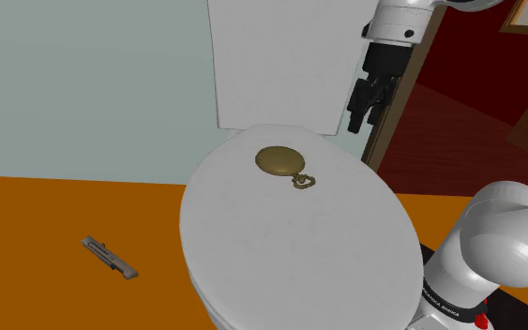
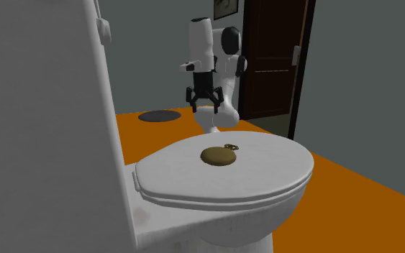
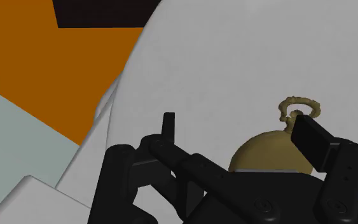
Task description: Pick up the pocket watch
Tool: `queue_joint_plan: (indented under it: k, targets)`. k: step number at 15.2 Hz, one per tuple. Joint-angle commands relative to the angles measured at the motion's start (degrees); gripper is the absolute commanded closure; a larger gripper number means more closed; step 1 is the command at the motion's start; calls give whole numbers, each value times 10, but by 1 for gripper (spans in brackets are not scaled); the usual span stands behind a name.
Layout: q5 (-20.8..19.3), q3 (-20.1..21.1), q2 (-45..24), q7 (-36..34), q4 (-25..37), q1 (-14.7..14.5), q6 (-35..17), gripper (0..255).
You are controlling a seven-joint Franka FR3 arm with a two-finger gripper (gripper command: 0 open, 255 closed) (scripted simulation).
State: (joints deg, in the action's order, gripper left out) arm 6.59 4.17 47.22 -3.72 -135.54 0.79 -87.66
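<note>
**Item: pocket watch** (image 1: 279, 160). Brass-coloured, round and low-domed, with an ornate loop at one end. It lies flat on the closed toilet lid (image 1: 290, 244), towards the cistern (image 1: 271, 56) end, untouched.

**Item: gripper** (image 1: 363, 108). All black, with the fingers spread wide and nothing between them. It hangs above the lid beside the cistern's corner, to the shoulder view's right of the watch and apart from it. In the wrist view the watch (image 3: 273, 149) sits nearer one finger than the other, so the gripper (image 3: 238, 127) appears off-centre.

**Hazards, as judged:**
- An off-centre descent may land a fingertip on the dome and skid the watch across the smooth lid.
- The case is shallow. If the fingers close too high they may slip over it, and if too low they strike the lid.
- The lid falls away at its rim, so a nudged watch could slide off to the orange floor (image 1: 46, 216).
- The cistern stands close by the hand and leaves little room on that side.

**Surroundings:**
- A small grey flat object (image 1: 109, 257) lies on the floor, well apart. It is possibly a razor, but too small to tell.
- A dark wooden door (image 2: 269, 57) stands behind the arm.
- A dark round mat (image 2: 161, 116) lies on the floor.
- Nothing lies between the gripper and the watch.
</note>
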Motion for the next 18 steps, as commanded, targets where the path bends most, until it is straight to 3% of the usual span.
queue_joint_plan:
  k: [1,12,18]
  targets:
    - [0,0,0,0,0,0,0,0]
    - [51,159,-129,-182,3,-3,-148,0]
    - [56,175,-144,-192,-29,-4,-195,0]
